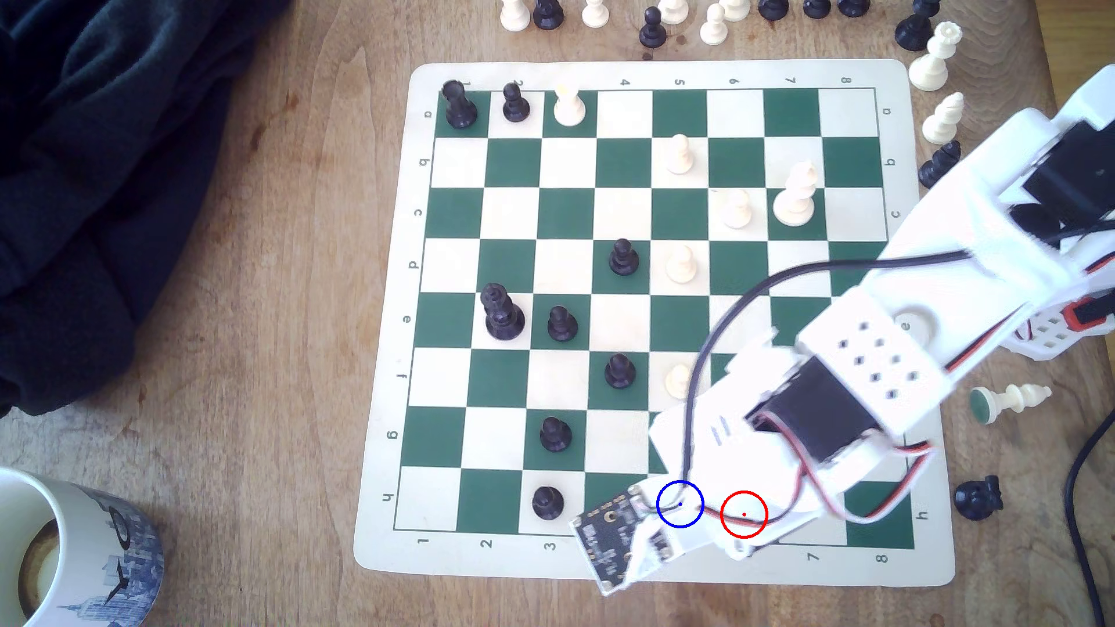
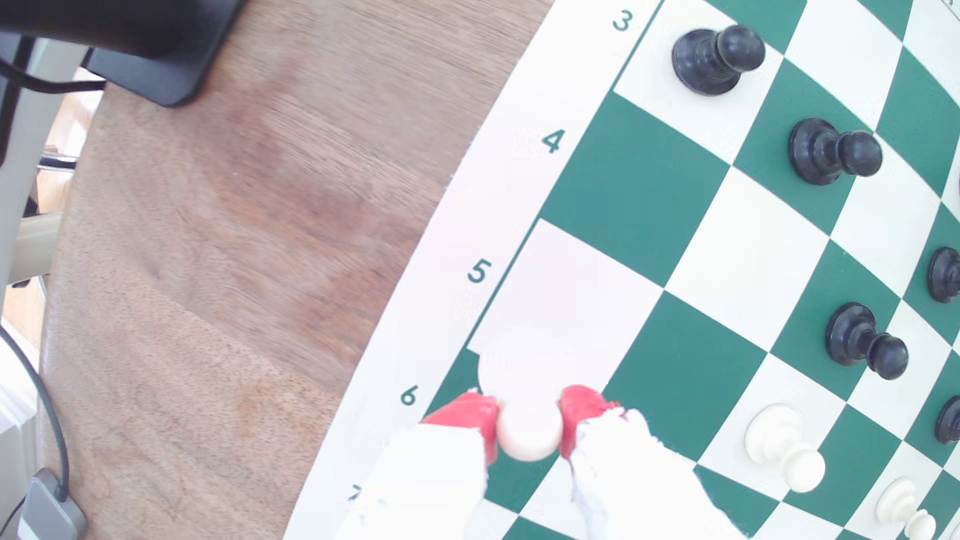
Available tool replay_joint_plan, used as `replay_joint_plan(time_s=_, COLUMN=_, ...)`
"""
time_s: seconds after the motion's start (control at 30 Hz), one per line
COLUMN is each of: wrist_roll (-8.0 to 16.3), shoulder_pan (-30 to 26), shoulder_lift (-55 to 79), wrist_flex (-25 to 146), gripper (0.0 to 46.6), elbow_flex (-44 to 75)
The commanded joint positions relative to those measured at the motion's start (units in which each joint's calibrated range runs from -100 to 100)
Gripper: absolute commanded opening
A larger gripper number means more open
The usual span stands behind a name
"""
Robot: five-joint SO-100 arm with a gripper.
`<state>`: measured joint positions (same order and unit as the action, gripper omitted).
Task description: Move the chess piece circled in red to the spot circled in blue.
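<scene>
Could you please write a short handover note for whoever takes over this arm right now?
Hand: shut on the white pawn, its red pads on either side of the knob.
Pawn: its base overlaps the border between the green square by label 6 and the blue-circled white square by label 5; whether it is lifted is unclear.
Done: pawn grasped.
Left: centre it on the white square, set it down, open, withdraw.

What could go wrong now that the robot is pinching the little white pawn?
The gripper pinches only the pawn's round head between its red fingertips, so it might slip or tilt. The blue-circled square lies right beside it along the board's edge, so overshooting could put the pawn on the border. The arm hides both circled squares in the exterior view.
</scene>
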<state>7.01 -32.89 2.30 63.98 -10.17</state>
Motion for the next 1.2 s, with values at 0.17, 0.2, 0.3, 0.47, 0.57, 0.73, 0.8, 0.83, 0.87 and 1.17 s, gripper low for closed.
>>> replay_joint_plan(time_s=0.17, wrist_roll=-0.4, shoulder_pan=2.3, shoulder_lift=4.3, wrist_flex=-4.4, gripper=0.3, elbow_flex=5.0)
replay_joint_plan(time_s=0.2, wrist_roll=-0.4, shoulder_pan=2.3, shoulder_lift=4.8, wrist_flex=-4.4, gripper=0.3, elbow_flex=5.4)
replay_joint_plan(time_s=0.3, wrist_roll=-0.4, shoulder_pan=2.3, shoulder_lift=6.2, wrist_flex=-4.6, gripper=0.3, elbow_flex=5.6)
replay_joint_plan(time_s=0.47, wrist_roll=-0.2, shoulder_pan=2.3, shoulder_lift=7.5, wrist_flex=-5.5, gripper=0.3, elbow_flex=5.6)
replay_joint_plan(time_s=0.57, wrist_roll=-0.1, shoulder_pan=2.3, shoulder_lift=7.6, wrist_flex=-5.5, gripper=0.3, elbow_flex=5.6)
replay_joint_plan(time_s=0.73, wrist_roll=0.0, shoulder_pan=2.3, shoulder_lift=7.6, wrist_flex=-5.4, gripper=0.6, elbow_flex=5.6)
replay_joint_plan(time_s=0.8, wrist_roll=0.0, shoulder_pan=2.3, shoulder_lift=7.7, wrist_flex=-5.3, gripper=0.7, elbow_flex=5.6)
replay_joint_plan(time_s=0.83, wrist_roll=0.0, shoulder_pan=2.3, shoulder_lift=7.7, wrist_flex=-5.3, gripper=1.5, elbow_flex=5.6)
replay_joint_plan(time_s=0.87, wrist_roll=0.0, shoulder_pan=2.3, shoulder_lift=7.8, wrist_flex=-5.1, gripper=4.9, elbow_flex=5.6)
replay_joint_plan(time_s=1.17, wrist_roll=0.3, shoulder_pan=2.5, shoulder_lift=5.1, wrist_flex=-4.7, gripper=27.0, elbow_flex=4.1)
